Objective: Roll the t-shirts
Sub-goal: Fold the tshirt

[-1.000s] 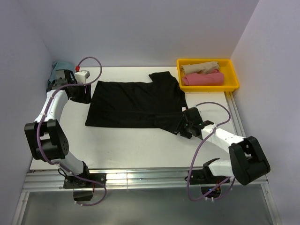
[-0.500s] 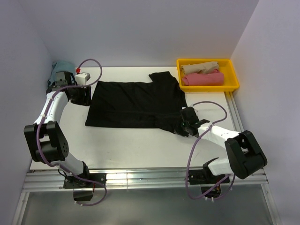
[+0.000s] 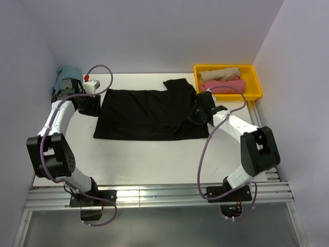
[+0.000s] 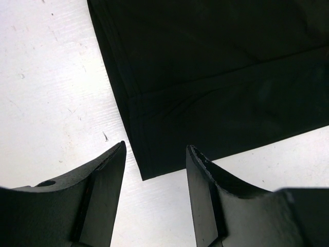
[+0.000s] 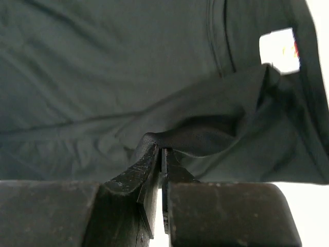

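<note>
The black t-shirt point(image 3: 149, 116) lies spread across the middle of the white counter point(image 3: 154, 159), its long side running left to right, with one sleeve point(image 3: 180, 85) reaching toward the far edge. We find the right fingers point(image 5: 154, 172) pressed together on a raised fold of this shirt near its right end. The pinched cloth rises in a ridge from the fingertips, and the small white neck label point(image 5: 279, 50) shows beyond it, toward the upper right of the right wrist view. The left fingers point(image 4: 108, 180) stand apart with nothing between them. They are positioned at the left end of the shirt, and in the left wrist view a hemmed corner of the shirt point(image 4: 146, 167) lies just ahead of the gap, with bare counter to either side of it. These fingertips do not touch the counter. A yellow tray point(image 3: 231, 96) stands at the far right corner and holds two rolled shirts that touch each other: a beige t-shirt point(image 3: 218, 74) on the far side and a pink t-shirt point(image 3: 223, 87) on the near side. A dusty-blue t-shirt point(image 3: 64, 73) lies bunched at the far left corner, just beyond the left wrist and partly hidden by it. A purple cable point(image 3: 203, 154) loops along the right arm.
</note>
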Available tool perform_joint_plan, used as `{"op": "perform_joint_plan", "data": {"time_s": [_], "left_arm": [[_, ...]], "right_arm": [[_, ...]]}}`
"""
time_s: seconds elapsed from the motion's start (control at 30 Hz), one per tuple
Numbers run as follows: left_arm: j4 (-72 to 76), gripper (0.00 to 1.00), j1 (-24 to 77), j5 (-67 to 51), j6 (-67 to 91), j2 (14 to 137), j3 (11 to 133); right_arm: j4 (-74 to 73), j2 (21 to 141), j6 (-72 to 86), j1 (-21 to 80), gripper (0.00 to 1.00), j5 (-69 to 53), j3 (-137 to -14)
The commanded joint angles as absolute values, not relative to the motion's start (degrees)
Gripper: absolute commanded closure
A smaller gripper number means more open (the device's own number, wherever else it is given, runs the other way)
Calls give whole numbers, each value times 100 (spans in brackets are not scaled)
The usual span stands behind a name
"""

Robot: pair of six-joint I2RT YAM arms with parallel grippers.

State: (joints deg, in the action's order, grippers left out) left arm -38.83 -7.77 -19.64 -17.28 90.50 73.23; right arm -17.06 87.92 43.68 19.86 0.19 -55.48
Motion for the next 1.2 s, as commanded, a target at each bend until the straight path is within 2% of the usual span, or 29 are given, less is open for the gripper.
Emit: {"op": "perform_joint_plan", "data": {"time_s": [0.0,0.37,0.73,0.97,1.03,1.07,1.17], "left_arm": [[-3894,45,-729,-2109,-1819,9053,7251],[-3911,45,-642,-2030,-1890,9202,7225],[-3858,45,-607,-2004,-1872,9352,7233],[-3858,45,-563,-1978,-1881,9369,7198],[-3867,45,-562,-1969,-1890,9360,7189],[-3867,45,-562,-1977,-1898,9360,7181],[-3867,45,-554,-1986,-1890,9352,7172]], "right_arm": [[-1855,9218,4140,1741,91,-130,-6159],[-1899,10607,4060,1371,93,-351,-7365],[-1811,11162,4122,1248,91,-237,-7919],[-1574,11355,4131,1230,74,-281,-8015],[-1460,11347,4096,1239,63,-316,-7990],[-1381,11338,4096,1239,53,-343,-7972],[-1310,11207,4069,1231,45,-317,-7928]]}}
